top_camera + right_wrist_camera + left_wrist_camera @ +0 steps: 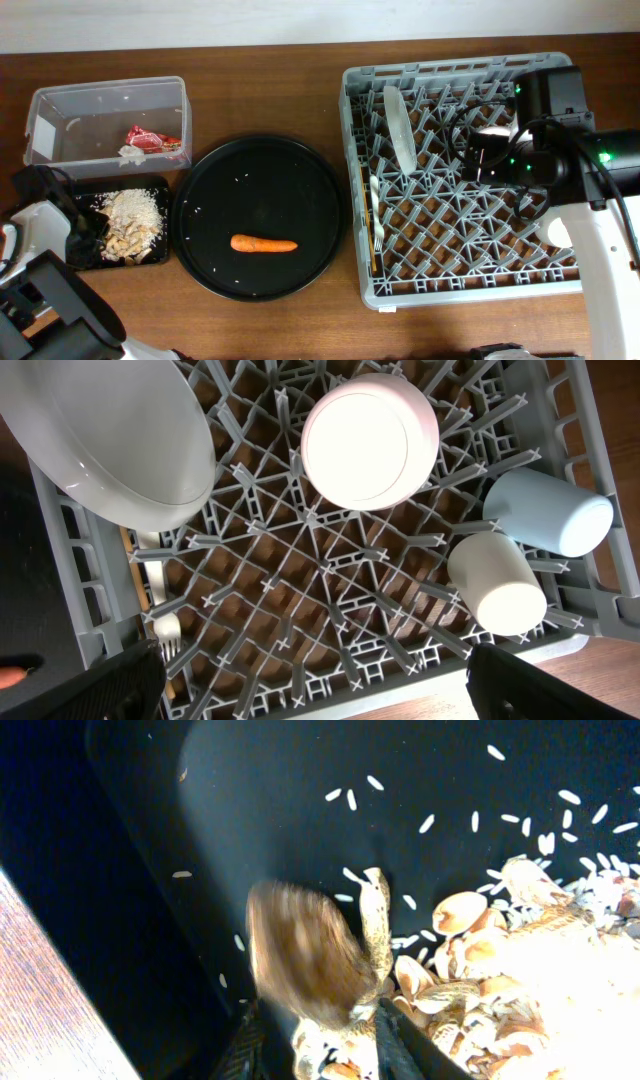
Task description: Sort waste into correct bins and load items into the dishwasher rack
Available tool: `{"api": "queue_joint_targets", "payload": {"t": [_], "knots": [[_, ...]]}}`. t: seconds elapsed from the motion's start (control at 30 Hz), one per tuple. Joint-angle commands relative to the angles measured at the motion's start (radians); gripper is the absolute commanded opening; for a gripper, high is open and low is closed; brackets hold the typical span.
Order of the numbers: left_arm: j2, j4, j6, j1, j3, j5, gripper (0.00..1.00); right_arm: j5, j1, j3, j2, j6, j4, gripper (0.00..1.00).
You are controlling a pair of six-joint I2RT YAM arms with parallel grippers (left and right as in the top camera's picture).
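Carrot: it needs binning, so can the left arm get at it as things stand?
Probably yes: the carrot lies alone on the round tray, next to the black bin where the left pincer hovers.

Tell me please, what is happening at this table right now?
The left tool is over the shallow black tray, where food scraps lie; a blurred brown lump is between its fingers, held or dropping, I cannot tell. The right tool hangs open above the rack, which holds a plate, a pink bowl, a blue cup and a fork. A carrot lies on the round tray. A red wrapper lies in the clear box.
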Motion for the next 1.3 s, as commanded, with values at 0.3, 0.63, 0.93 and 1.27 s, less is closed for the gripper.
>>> {"api": "queue_joint_targets", "payload": {"t": [0.3,0.63,0.93,1.27], "knots": [[-0.187,-0.272,0.093,-0.242,0.175,0.279,0.42,-0.001,-0.007,0.000,0.005,0.000,-0.003,0.99],[-0.181,-0.150,-0.494,-0.854,-0.104,0.398,0.79,-0.001,-0.008,0.000,0.005,0.000,-0.011,0.99],[-0.177,-0.033,-0.586,-0.938,-0.202,0.345,0.79,-0.001,-0.007,0.000,0.005,0.000,-0.011,0.99],[-0.170,0.075,-0.585,-0.938,-0.280,0.201,0.67,-0.001,-0.007,0.000,0.005,0.000,-0.018,0.99]]}}
